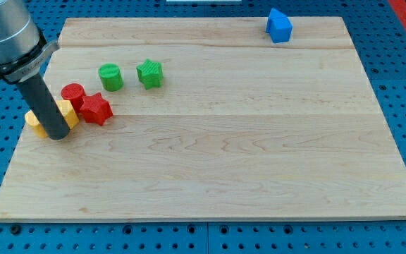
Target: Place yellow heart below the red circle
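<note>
**Heart just left of the rod, below and left of the red circle**

Heart first: the yellow heart [68, 113] lies just left of the tip [58, 136], and a yellow hexagon shows on the other side of the tip. There is no gripper here to open or close; the arm ends in a plain dark rod, and whether its end touches the heart I cannot tell, though it looks pressed close. Just above the tip, toward the view's top, sits the red circle [72, 93], apparently touching the yellow hexagon's upper edge. Immediately right of the hexagon is the red star [96, 108], crowding both.

The heart looks like a small, stiff, light block that should slide easily on smooth wood and may spin if pushed off-centre. I'd judge the broad flank the safest place to push, low and central, with short nudges.

Farther up and right of the tip stand the green cylinder [110, 76] and green star [149, 73]; two blue blocks are well apart at the board [259, 162] edge.
</note>
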Available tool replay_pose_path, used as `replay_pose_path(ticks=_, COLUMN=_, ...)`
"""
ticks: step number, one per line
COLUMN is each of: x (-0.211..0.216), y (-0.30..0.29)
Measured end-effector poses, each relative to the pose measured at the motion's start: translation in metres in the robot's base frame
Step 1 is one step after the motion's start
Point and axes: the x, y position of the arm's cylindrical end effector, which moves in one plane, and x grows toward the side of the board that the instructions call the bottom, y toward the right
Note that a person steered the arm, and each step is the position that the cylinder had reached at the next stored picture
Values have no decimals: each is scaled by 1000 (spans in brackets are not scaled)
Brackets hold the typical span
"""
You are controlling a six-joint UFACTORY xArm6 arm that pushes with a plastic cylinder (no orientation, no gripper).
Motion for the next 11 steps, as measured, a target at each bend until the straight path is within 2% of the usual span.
replay_pose_path(ticks=1, x=74, y=-21)
replay_pose_path(ticks=2, x=68, y=-77)
replay_pose_path(ticks=3, x=61, y=-77)
replay_pose_path(ticks=6, x=-4, y=-78)
replay_pose_path(ticks=9, x=-33, y=-51)
replay_pose_path(ticks=11, x=-51, y=-78)
